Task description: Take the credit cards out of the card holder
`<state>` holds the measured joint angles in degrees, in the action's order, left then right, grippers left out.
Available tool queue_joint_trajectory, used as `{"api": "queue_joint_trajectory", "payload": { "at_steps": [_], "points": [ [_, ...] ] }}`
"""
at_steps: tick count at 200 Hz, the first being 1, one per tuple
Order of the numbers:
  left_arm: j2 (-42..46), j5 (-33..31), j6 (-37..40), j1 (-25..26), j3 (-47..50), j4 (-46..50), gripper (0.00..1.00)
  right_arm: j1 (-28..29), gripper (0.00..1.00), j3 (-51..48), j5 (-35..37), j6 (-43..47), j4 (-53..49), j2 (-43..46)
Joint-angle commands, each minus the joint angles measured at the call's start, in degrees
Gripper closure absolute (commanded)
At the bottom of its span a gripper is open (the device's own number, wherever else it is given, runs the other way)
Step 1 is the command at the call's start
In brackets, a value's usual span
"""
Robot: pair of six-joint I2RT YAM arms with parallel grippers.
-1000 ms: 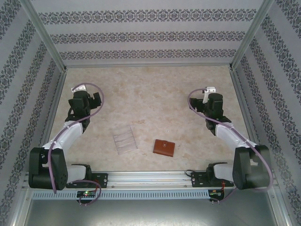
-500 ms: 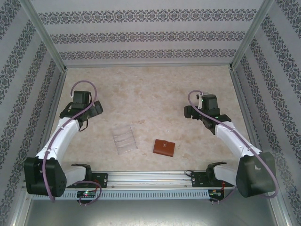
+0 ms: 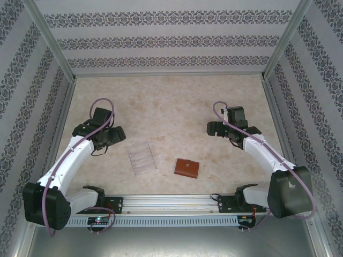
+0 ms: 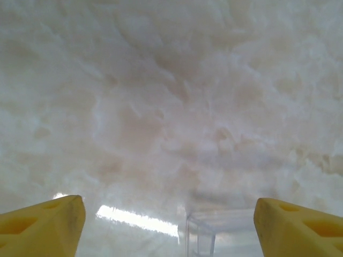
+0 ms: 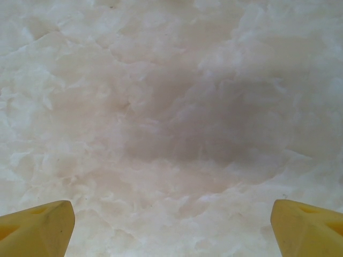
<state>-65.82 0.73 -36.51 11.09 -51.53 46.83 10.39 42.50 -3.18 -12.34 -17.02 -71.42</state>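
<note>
Swung inward since earlier frame: left fingers, right fingers. Both spread wide, empty, above table. Left pair near clear rack. Closed card holder flat on table, right of rack, untouched.

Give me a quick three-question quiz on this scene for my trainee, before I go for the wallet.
1. True or false: the card holder lies closed on the table.
2. Which lies nearest the left gripper? A) the clear rack B) the card holder C) the right gripper
3. Fill in: the right gripper's jaws stand ____, with nothing between them.
Key: 1 true; 2 A; 3 open.
</note>
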Motion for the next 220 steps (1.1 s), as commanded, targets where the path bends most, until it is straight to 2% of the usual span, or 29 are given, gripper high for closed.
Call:
{"api": "queue_joint_trajectory", "payload": {
  "at_steps": [1, 57, 96, 142, 182, 220],
  "points": [
    [-0.7, 1.5, -5.0, 2.0, -0.5, 5.4, 0.24, 0.7, 0.06, 1.4, -0.9, -1.3, -0.5, 0.6],
    [-1.8, 1.7, -10.2, 7.0, 0.3, 5.6, 0.47, 0.3, 0.05, 1.4, -0.3, -1.9, -0.2, 2.5],
    [-2.5, 2.0, -12.7, 9.4, 1.5, 4.7, 0.55, -0.9, 0.05, 1.1, -1.2, -2.5, 0.6, 3.3],
    [-4.7, 2.4, -14.4, 11.8, 2.2, 2.6, 0.73, -2.3, 0.04, 1.5, -2.8, -3.3, 0.8, 2.7],
    [-6.3, 4.6, -14.8, 11.9, 3.4, -0.7, 0.80, -4.4, 0.04, 1.6, -5.1, -4.6, 1.7, 2.2],
    [-7.2, 4.6, -14.6, 12.0, 3.5, -0.4, 0.82, -4.9, 0.05, 1.7, -5.5, -4.9, 1.4, 2.1]
  ]
}}
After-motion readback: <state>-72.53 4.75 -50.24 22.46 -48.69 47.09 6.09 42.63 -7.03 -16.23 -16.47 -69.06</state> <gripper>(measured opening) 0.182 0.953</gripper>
